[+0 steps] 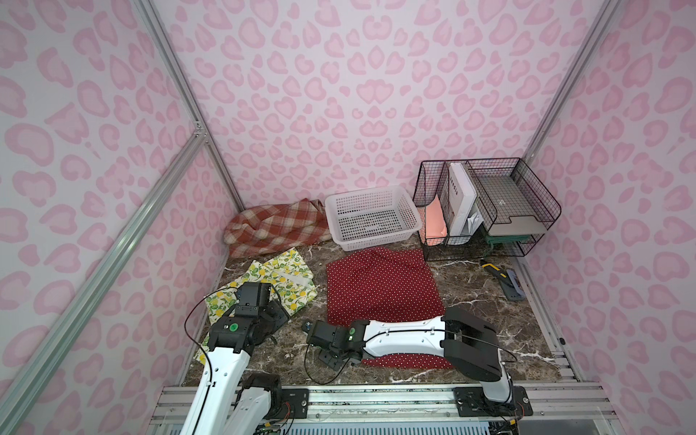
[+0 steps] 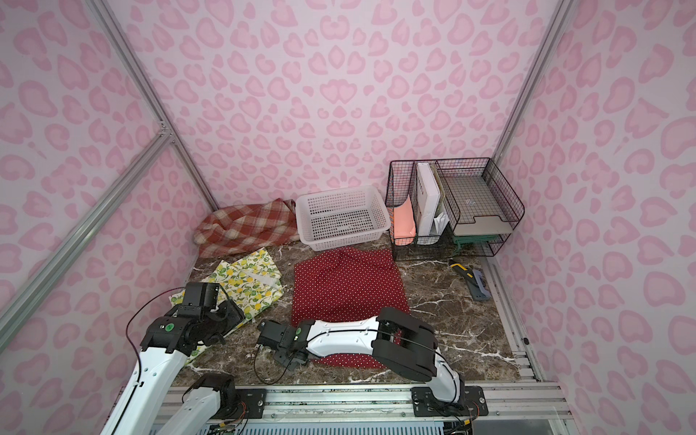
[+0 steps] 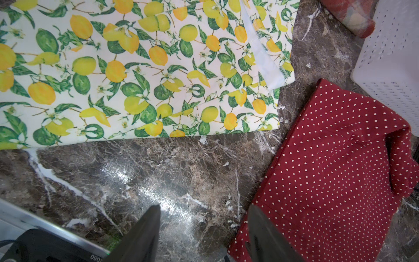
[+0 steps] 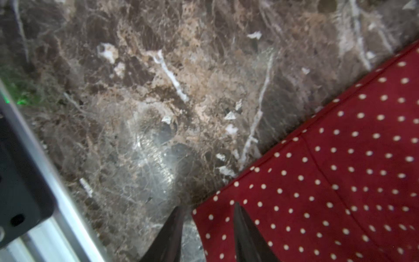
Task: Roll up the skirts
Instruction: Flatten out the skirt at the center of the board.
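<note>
So the red polka-dot skirt (image 1: 382,286) lies flat mid-worktop, its far edge right up against the white basket (image 1: 373,218). Its near edge runs under the right arm, with a strip showing on the near side. The lemon skirt (image 1: 278,278) is spread on the left side with one corner flipped over. The plaid skirt (image 1: 275,226) is bunched in the far left corner beside the basket.

The left fingers (image 3: 145,236) are wide apart with nothing in them, hanging over the bare strip of marble worktop (image 3: 181,177) between the lemon hem and the red skirt's side edge. The right fingers (image 4: 247,240) are partly apart, straddling the red skirt's near-left corner. One sits over the cloth, one over marble, and they aren't pinching it.

There's open room right of the red skirt, out to the small tools (image 1: 506,282) by the rail. The wire organizer (image 1: 486,211) fills the far right corner.
</note>
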Controlling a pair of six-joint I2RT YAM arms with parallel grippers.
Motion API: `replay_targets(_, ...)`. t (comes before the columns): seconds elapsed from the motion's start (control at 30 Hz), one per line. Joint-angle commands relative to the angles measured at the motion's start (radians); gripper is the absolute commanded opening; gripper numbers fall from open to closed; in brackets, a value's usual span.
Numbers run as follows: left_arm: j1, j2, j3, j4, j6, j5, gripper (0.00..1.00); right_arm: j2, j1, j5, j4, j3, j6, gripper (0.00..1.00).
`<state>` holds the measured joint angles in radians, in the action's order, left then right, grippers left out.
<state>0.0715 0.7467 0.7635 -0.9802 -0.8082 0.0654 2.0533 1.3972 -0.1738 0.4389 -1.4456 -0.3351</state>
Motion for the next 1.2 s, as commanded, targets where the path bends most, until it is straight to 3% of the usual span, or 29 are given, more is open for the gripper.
replay_targets(0.0, -0.003, 0.000, 0.011, 0.008, 0.022, -0.006, 0.65, 0.020, 0.006, -0.095, 0.028, -0.010, 0.022, 0.39)
replay_targets(0.2, -0.009, 0.006, 0.020, 0.006, 0.029, -0.003, 0.65, 0.038, 0.006, -0.097, 0.035, 0.005, 0.014, 0.30)
replay_targets(0.4, -0.015, 0.014, 0.035, 0.006, 0.037, 0.002, 0.65, 0.028, 0.011, -0.005, 0.005, 0.008, 0.014, 0.01)
replay_targets(0.7, -0.032, 0.047, 0.118, 0.002, 0.083, 0.029, 0.66, 0.029, 0.045, 0.172, 0.058, -0.158, -0.002, 0.00)
replay_targets(0.73, -0.033, 0.054, 0.127, 0.005, 0.087, 0.030, 0.66, 0.034, 0.042, 0.160, 0.059, -0.171, -0.015, 0.03)
replay_targets(0.8, -0.037, 0.069, 0.139, 0.011, 0.090, 0.025, 0.66, 0.062, 0.029, 0.152, 0.090, -0.203, -0.033, 0.30)
replay_targets(0.83, -0.038, 0.076, 0.145, 0.012, 0.090, 0.022, 0.66, 0.072, 0.020, 0.155, 0.105, -0.209, -0.025, 0.37)
replay_targets(1.07, -0.043, 0.124, 0.142, 0.064, 0.087, -0.003, 0.69, -0.085, -0.102, 0.104, 0.131, -0.114, 0.032, 0.53)
replay_targets(1.17, -0.042, 0.161, 0.136, 0.110, 0.071, -0.042, 0.68, -0.163, -0.214, -0.034, 0.130, -0.048, 0.038, 0.52)
